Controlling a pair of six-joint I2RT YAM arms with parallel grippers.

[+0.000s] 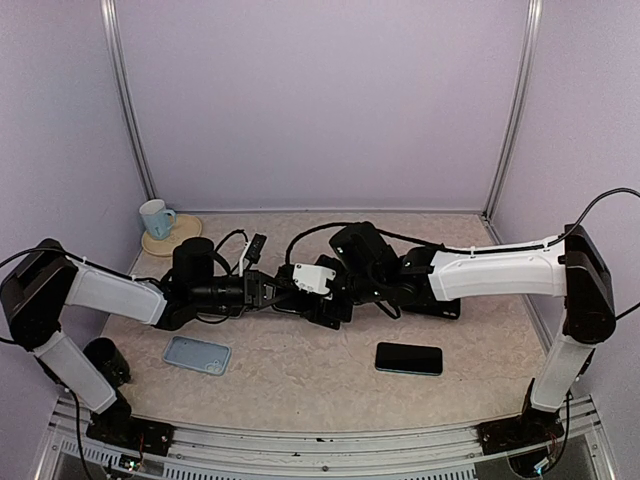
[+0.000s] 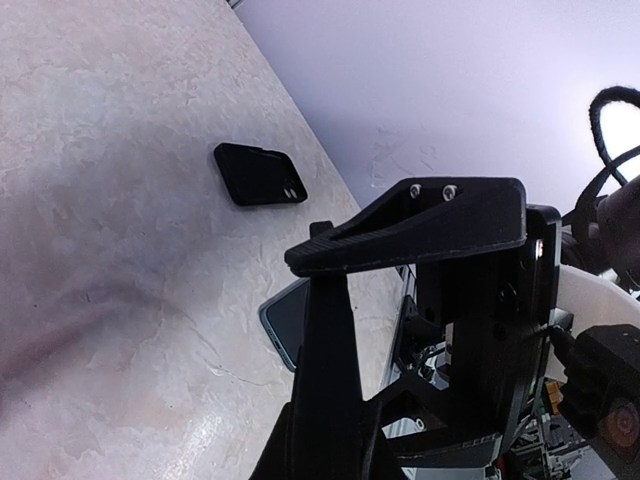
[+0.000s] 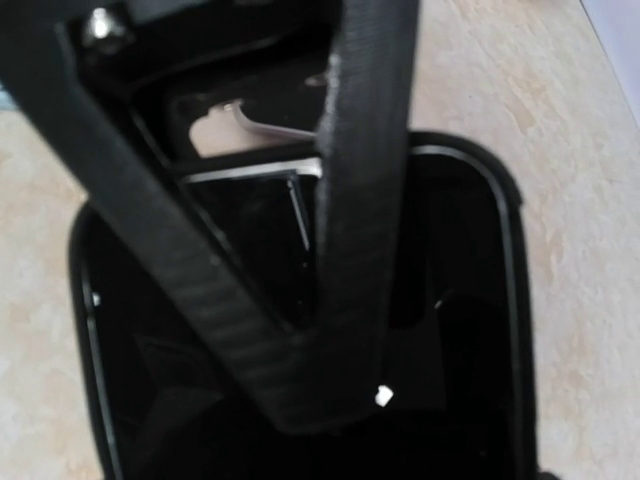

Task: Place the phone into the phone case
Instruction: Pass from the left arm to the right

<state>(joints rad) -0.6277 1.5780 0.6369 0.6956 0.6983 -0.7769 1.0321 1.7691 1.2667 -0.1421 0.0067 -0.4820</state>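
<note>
You are working at the handover step, I judge: left claw [image 1: 272, 292] and right claw [image 1: 322, 305] are meeting at a dark slab [image 3: 460, 300] held up in the left claw, phone or case I cannot tell. The left claw is nearly closed, the slab held in it; the right claw's opening I cannot tell. The black phone [image 1: 409, 358] is lying at 5 o'clock from them, and the pale blue phone case [image 1: 197, 354] at 7 o'clock, seemingly empty. The next move is calling for the right claw to close and the left to let go.
</note>
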